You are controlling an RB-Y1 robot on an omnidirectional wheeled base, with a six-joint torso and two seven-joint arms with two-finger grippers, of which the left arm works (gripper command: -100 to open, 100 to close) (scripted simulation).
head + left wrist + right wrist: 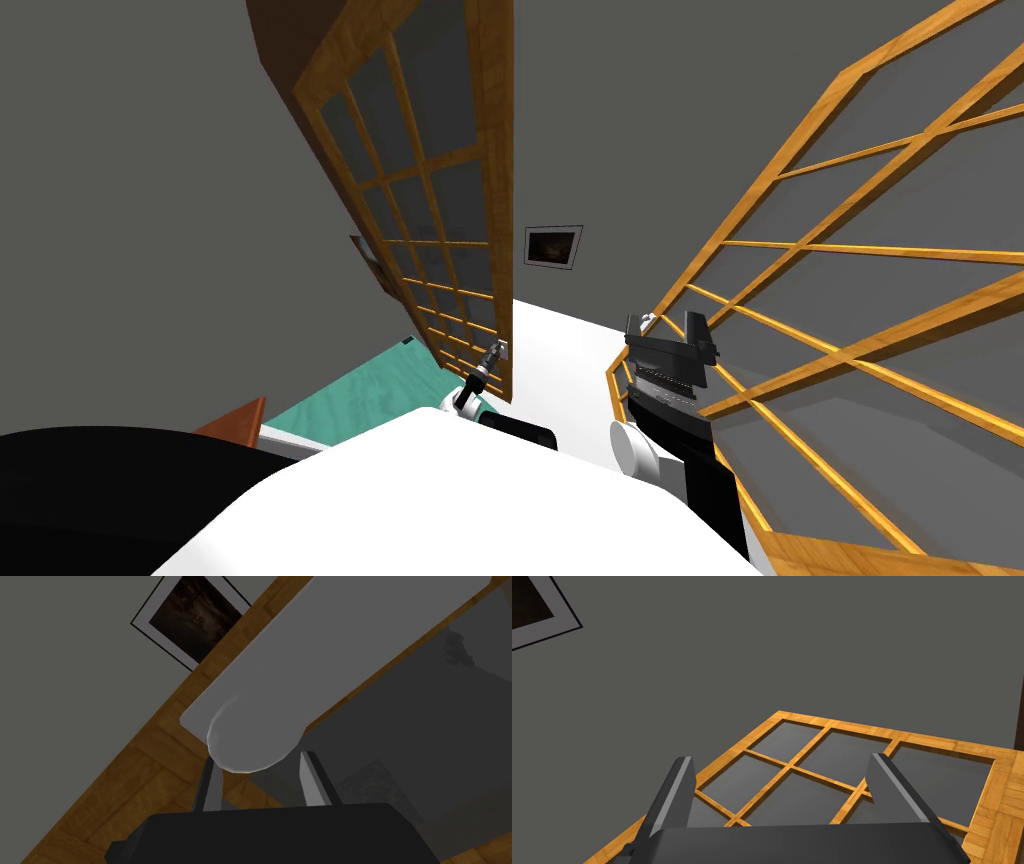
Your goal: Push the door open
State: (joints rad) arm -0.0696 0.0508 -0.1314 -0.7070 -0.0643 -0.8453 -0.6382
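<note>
The door is a wooden frame with many grey glass panes, and it stands swung partly open ahead of me on the left. Its grey lever handle sits on the door's wooden edge. My left gripper reaches up to that handle. In the left wrist view the left gripper has the handle's rounded end at the tips of its open fingers. My right gripper hangs open to the right, clear of the door, its fingers holding nothing.
A large wooden lattice frame with grey panes stands close on my right, in front of the right gripper. A framed dark picture hangs on the grey wall ahead. A teal surface lies low on the left.
</note>
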